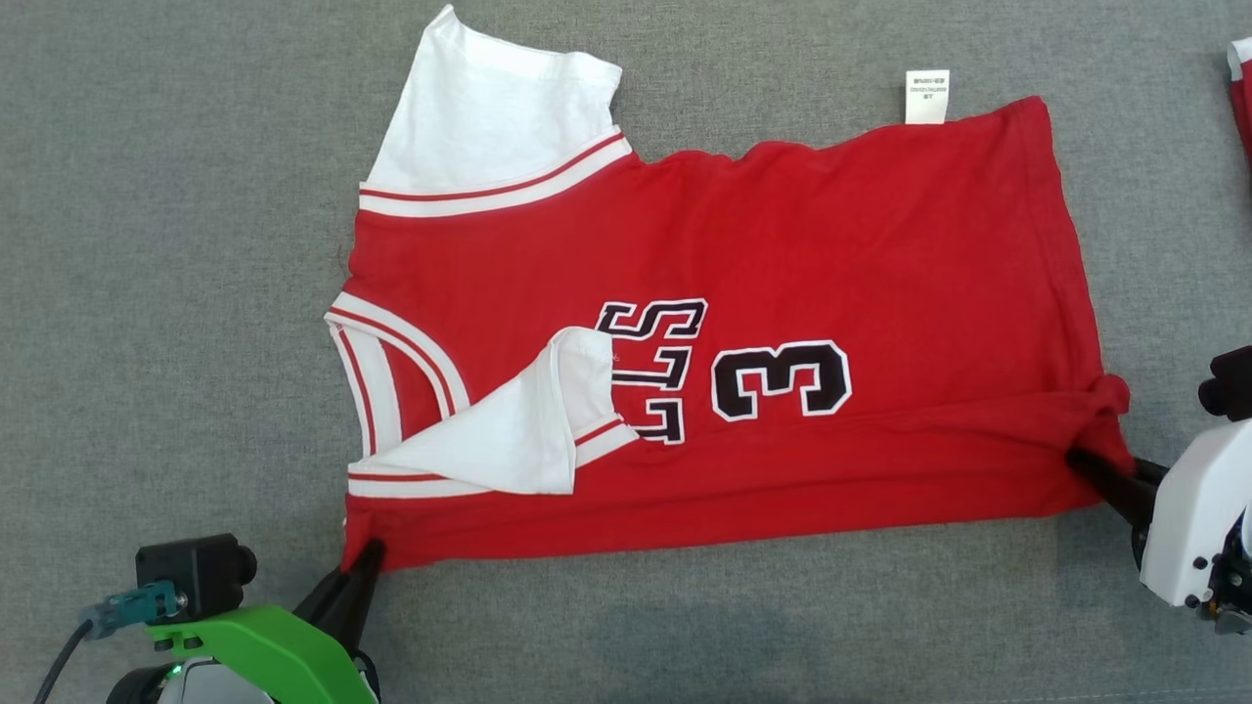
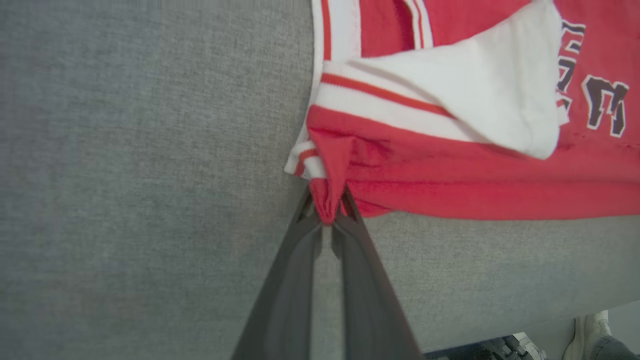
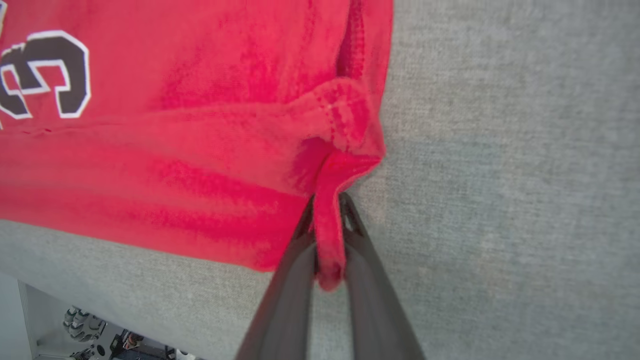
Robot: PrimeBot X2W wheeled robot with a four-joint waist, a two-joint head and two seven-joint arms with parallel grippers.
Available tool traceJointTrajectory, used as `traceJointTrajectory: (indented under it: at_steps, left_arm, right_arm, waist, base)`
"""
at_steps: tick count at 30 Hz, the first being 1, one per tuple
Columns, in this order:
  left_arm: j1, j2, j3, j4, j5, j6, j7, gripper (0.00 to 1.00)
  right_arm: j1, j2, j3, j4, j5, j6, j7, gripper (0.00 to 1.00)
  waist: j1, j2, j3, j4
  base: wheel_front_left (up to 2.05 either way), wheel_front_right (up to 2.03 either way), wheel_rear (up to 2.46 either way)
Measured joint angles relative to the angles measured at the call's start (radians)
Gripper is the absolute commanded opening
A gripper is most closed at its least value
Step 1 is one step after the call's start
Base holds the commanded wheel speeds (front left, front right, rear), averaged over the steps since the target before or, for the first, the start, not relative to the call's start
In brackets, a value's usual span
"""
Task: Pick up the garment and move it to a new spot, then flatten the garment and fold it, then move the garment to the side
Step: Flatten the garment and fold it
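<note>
The red garment [image 1: 743, 323] lies spread over the middle of the grey surface [image 1: 147, 293]. Soft, light and limp, it likely sags between holds. The left gripper [image 2: 327, 215] pinches its near shoulder corner, the right gripper [image 3: 327, 210] its near hem corner: sensible grips.

The jersey [image 1: 782, 225] is bright red, with white sleeves [image 1: 489, 108] and white trim [image 1: 499, 191] carrying thin red stripes. Its numeral 3 [image 1: 781, 379] and lettering [image 1: 650, 372] are black, outlined in white. A white label [image 1: 926, 96] bears faint grey print. The counter [image 1: 176, 244] is a heathered grey weave. The left gripper [image 1: 362, 559] has dark grey fingers [image 2: 285, 290] and a green housing [image 1: 264, 645]; the right gripper [image 1: 1076, 458] has a white one.
</note>
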Motion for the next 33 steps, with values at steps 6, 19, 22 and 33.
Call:
traceJointTrajectory:
  at_steps: [6, 19, 22, 33]
  left_arm:
    - [-0.013, 0.026, 0.0, 0.0, 0.037, 0.011, -0.009, 1.0]
    - [-0.344, 0.261, 0.107, -0.082, 0.097, 0.009, 0.223, 1.0]
    - [-0.54, 0.239, 0.073, -0.03, 0.083, -0.034, 0.357, 1.0]
    - [-1.067, 0.043, -0.094, 0.284, 0.088, -0.176, 0.702, 1.0]
  right_arm:
    - [-0.015, -0.038, 0.004, -0.025, -0.009, 0.0, -0.024, 1.0]
    - [-0.468, -0.088, -0.013, 0.051, -0.04, -0.001, -0.02, 1.0]
    - [-0.616, -0.055, 0.048, 0.138, -0.066, -0.001, -0.011, 1.0]
    - [-0.857, -0.027, 0.23, 0.327, -0.081, -0.001, 0.033, 1.0]
  waist:
    - [0.0, 0.0, 0.0, 0.001]
    - [0.0001, 0.0, 0.118, -0.021]
    - [0.0001, 0.0, 0.16, -0.029]
    - [0.0002, 0.0, 0.259, -0.078]
  base:
    - [0.0, 0.0, 0.0]
    - [0.0, 0.0, 0.0]
    - [0.0, 0.0, 0.0]
    - [0.0, 0.0, 0.0]
